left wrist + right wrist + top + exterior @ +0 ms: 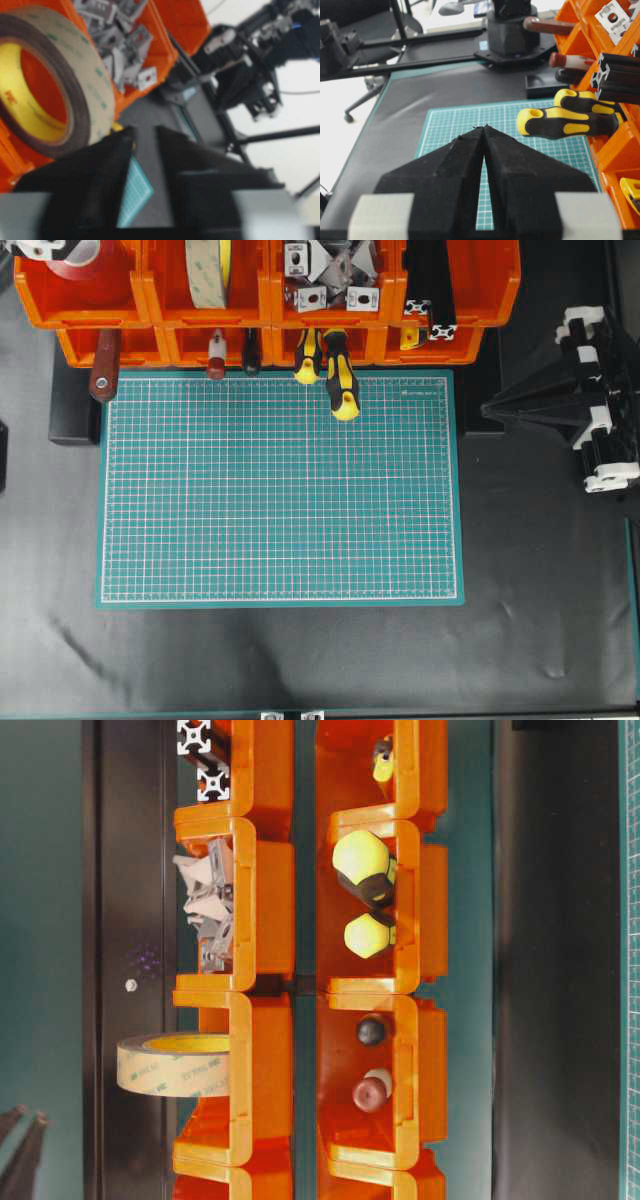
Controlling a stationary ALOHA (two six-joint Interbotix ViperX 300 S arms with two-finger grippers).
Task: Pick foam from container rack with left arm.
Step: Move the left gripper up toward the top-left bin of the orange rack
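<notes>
Approaching describes this step, I judge: the foam (47, 85) stands upright in the container rack (150, 300), at ten o'clock from the left gripper (145, 137), whose jaws are parted and empty. Next it must straddle the roll's band. The right gripper (484, 131) is clenched shut over the bare table beside the green cutting mat (280, 490).

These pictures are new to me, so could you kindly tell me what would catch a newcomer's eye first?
The bright orange rack along the top edge of the overhead view stands out most, with the foam standing on edge in its second upper bin. Below it the green mat fills the middle of the table, and yellow-and-black handles stick out of a lower bin over the mat's top edge. The right gripper rests at the right, jaws shut.
</notes>
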